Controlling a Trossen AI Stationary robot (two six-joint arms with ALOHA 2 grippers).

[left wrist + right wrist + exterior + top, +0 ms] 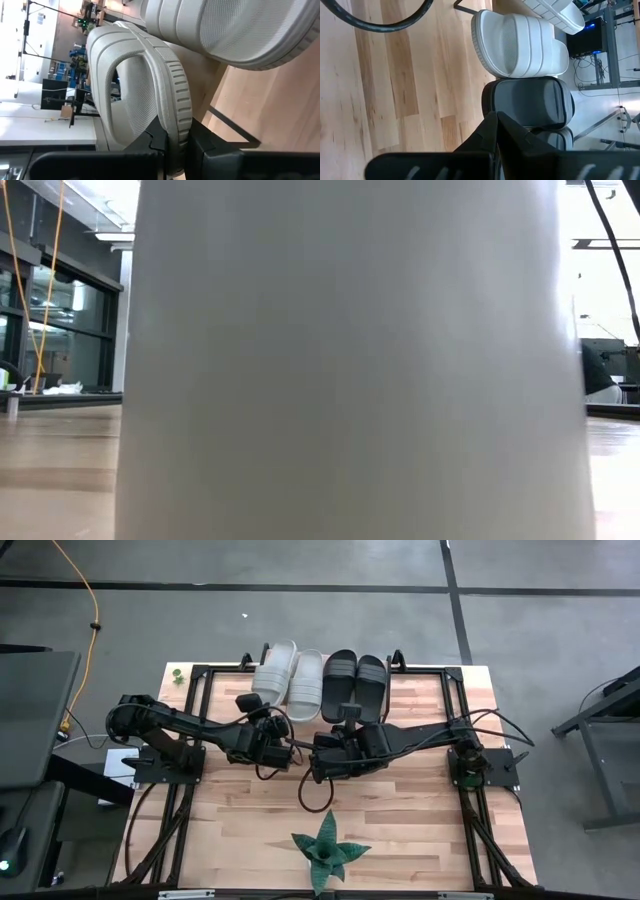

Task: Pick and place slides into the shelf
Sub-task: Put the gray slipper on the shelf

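Observation:
Two pale slides (275, 670) (307, 680) and two black slides (339, 680) (371, 678) lie side by side at the table's far edge. My left gripper (268, 713) is at the toe end of the leftmost pale slide (130, 85) and is shut on it. My right gripper (347, 718) is shut, its tips (495, 117) at the heel end of a black slide (530, 102); whether they touch I cannot tell. Of the shelf I see the wooden board under the slides and a thin dark metal bar (232, 127) (470, 6) on the wood. The low view is blocked. My left gripper, rolled onto its side, pinches the leftmost pale slide by the ribbed sole edge at its toe end (176, 132). One finger (155, 142) is on the footbed side and one finger (202, 147) is under the sole. It comes level from the table's near side, along the slide.
A green spiky plant (326, 852) stands at the near edge, and a pale blurred thing (350, 360) fills the low view. Both arms lie close together mid-table, with cables (318, 790) trailing. Bare wood lies between the arms and the plant.

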